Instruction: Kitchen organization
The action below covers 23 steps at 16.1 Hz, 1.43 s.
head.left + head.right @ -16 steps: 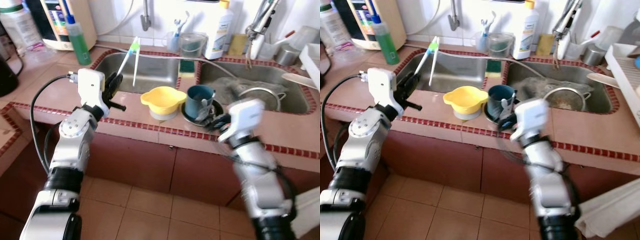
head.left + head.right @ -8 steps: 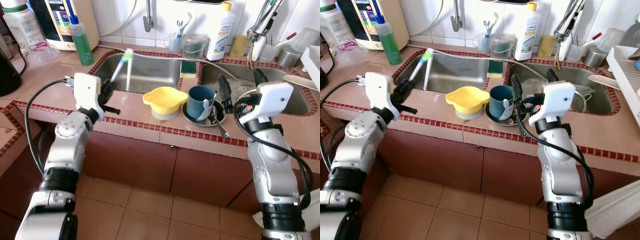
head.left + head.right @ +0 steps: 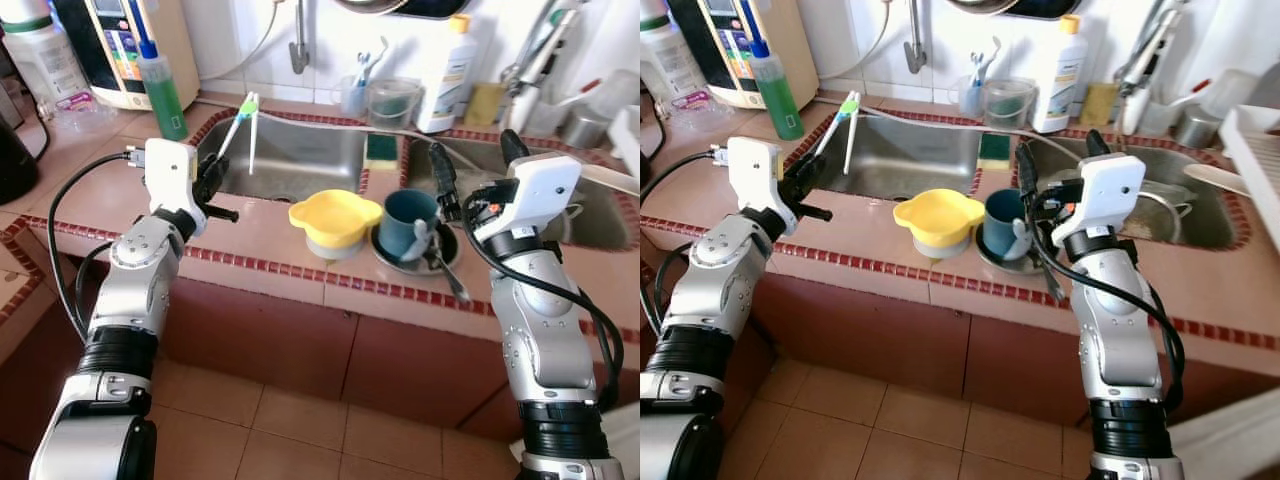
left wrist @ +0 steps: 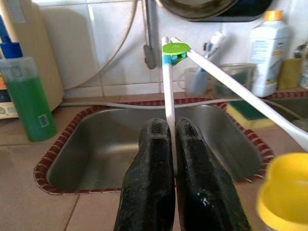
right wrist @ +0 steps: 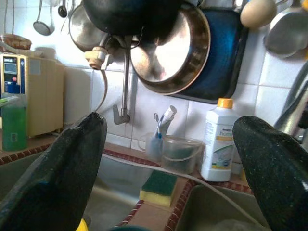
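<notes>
Chopsticks [image 3: 245, 125], white with a green joint, pinched in the left claw [image 3: 210, 180], angling over the left sink basin [image 3: 290, 160] at upper left of centre. Sitting mid-frame on the desk [image 3: 270, 240]: yellow bowl [image 3: 333, 217] beside blue mug [image 3: 405, 220] on a dark saucer. Hovering right of the mug, right claw [image 3: 470, 170], fingers spread wide, holding nothing. Standing farther back, white bottle [image 3: 449, 62].
</notes>
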Available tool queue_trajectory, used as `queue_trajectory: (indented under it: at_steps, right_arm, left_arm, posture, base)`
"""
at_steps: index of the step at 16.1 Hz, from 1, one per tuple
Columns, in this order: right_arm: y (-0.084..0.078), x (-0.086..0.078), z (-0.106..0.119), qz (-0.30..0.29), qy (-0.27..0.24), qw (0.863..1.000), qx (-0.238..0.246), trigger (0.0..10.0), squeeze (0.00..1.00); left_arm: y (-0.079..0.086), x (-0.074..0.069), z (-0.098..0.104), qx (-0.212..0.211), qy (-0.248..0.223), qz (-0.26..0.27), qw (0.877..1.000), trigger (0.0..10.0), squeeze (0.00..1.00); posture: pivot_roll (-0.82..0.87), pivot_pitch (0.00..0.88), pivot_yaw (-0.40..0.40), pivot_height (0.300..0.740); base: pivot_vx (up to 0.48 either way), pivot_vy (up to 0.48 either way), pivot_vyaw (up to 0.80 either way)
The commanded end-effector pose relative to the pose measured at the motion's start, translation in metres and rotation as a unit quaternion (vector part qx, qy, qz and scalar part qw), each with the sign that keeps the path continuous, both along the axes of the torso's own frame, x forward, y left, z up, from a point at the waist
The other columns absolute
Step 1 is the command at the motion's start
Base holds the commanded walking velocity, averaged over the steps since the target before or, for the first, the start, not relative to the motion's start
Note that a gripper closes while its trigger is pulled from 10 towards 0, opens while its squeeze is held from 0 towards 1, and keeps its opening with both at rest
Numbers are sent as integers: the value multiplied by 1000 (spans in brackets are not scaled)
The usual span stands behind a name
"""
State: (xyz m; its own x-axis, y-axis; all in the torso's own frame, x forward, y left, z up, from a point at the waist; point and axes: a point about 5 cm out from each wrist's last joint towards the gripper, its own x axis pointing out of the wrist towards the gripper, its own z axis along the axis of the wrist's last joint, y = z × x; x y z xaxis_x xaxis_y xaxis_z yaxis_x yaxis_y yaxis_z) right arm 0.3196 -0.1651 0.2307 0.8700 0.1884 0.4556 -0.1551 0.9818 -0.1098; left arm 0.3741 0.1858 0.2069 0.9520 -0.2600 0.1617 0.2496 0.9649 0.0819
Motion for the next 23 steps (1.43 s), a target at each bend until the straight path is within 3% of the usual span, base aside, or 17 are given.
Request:
queue_trajectory:
  at_steps: [1,23]
  right_arm:
    - [1,-1,10,6,-18,1000,-2,10000,0]
    - [6,-3,9,21,-11,1000,-13,10000,0]
  left_arm:
    - [2,2,6,3,-5,3,1000,10000,0]
    - [-5,6,7,-4,-1,-5,1000,10000,0]
  posture:
    - [-149,2,21,740]
    - [-160,0,16,740]
  base:
    - [311,0,0]
    - [290,0,0]
